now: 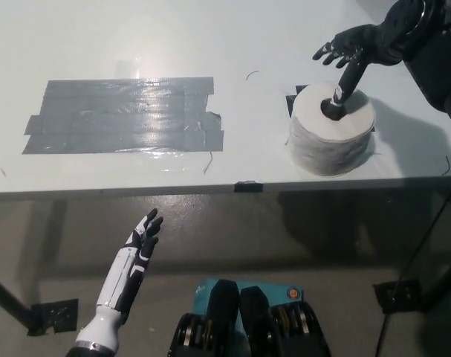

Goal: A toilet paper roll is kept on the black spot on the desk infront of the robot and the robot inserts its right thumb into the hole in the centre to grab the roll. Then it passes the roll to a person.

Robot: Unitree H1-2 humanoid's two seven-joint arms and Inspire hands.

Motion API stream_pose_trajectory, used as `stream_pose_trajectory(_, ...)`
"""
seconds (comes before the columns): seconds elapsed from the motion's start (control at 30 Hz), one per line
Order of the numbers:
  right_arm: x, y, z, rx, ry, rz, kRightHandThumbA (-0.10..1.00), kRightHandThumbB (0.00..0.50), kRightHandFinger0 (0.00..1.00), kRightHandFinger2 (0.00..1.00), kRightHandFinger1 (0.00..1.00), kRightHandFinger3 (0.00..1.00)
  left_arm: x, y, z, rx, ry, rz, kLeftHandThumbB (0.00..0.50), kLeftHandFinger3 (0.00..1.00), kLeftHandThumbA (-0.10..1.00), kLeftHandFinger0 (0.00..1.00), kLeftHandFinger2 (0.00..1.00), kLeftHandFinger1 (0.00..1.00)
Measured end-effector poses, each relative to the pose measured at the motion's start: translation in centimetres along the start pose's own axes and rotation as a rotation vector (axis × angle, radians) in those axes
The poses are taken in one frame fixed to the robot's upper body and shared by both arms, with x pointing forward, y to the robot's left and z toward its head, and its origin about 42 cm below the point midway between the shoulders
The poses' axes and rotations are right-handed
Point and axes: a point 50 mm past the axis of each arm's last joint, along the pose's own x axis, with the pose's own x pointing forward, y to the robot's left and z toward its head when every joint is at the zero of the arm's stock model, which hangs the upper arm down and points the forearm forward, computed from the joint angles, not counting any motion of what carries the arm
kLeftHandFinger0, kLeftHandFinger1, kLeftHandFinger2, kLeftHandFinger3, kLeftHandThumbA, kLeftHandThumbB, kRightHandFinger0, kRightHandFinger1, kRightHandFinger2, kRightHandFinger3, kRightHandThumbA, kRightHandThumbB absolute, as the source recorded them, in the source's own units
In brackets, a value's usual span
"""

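Low at the left, below the bench edge and over the floor: the white left robot hand (142, 239), idle, fingers spread and pointing up, nothing in its grasp. On the pale bench (136, 37), toward the left half: a wide patch of grey tape (125, 115), laid in overlapping strips, glossy in the light, ragged at its right end. Right of that, near the front edge of the bench: the toilet paper roll (331, 139), standing on end with its hole facing up. White, thick and squat, with a softly textured, slightly rough side wall and a smooth flat top; dark round core at the centre. A corner of the black spot (293, 99) peeking out from under its upper left side, the rest covered by the roll. A soft shadow falling to the right of the roll across the bench. Above the roll, coming in from the upper right: the black right robot hand (357, 46), thumb pointing straight down into the central hole, tip inside the core. Remaining fingers fanned out to the left and up, apart, clear of the roll's outer wall, not closed around it. Roll resting flat on the bench, not lifted.
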Motion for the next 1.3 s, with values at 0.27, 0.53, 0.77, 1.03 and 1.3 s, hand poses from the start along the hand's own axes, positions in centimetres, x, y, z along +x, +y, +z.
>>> stream_pose_trajectory(0.27,-0.2,-0.3,-0.1,0.003,0.0,-0.009,1.0,0.307,1.0,1.0,1.0,1.0,0.1,0.0,0.1,0.001,-0.005,-0.002,0.117,1.0,1.0,1.0,1.0,1.0)
stream_pose_trajectory(0.53,-0.2,-0.3,-0.2,-0.005,0.007,-0.014,1.0,0.291,1.0,1.0,1.0,1.0,0.3,0.0,0.2,0.004,-0.009,-0.003,0.111,1.0,1.0,1.0,1.0,1.0)
stream_pose_trajectory(0.77,0.1,-0.1,-0.4,-0.027,-0.017,-0.018,1.0,0.304,1.0,1.0,1.0,1.0,0.3,0.0,0.3,0.005,-0.012,-0.004,0.101,1.0,1.0,1.0,1.0,1.0)
stream_pose_trajectory(1.03,0.6,0.4,-1.1,-0.029,-0.011,-0.068,1.0,0.315,1.0,1.0,1.0,1.0,0.3,0.0,0.3,0.005,-0.015,-0.004,0.099,1.0,1.0,1.0,1.0,1.0)
stream_pose_trajectory(1.3,1.4,1.5,-1.2,-0.036,-0.004,-0.092,1.0,0.337,1.0,1.0,1.0,1.0,0.3,0.0,0.3,0.005,-0.017,-0.004,0.118,1.0,1.0,1.0,1.0,1.0)
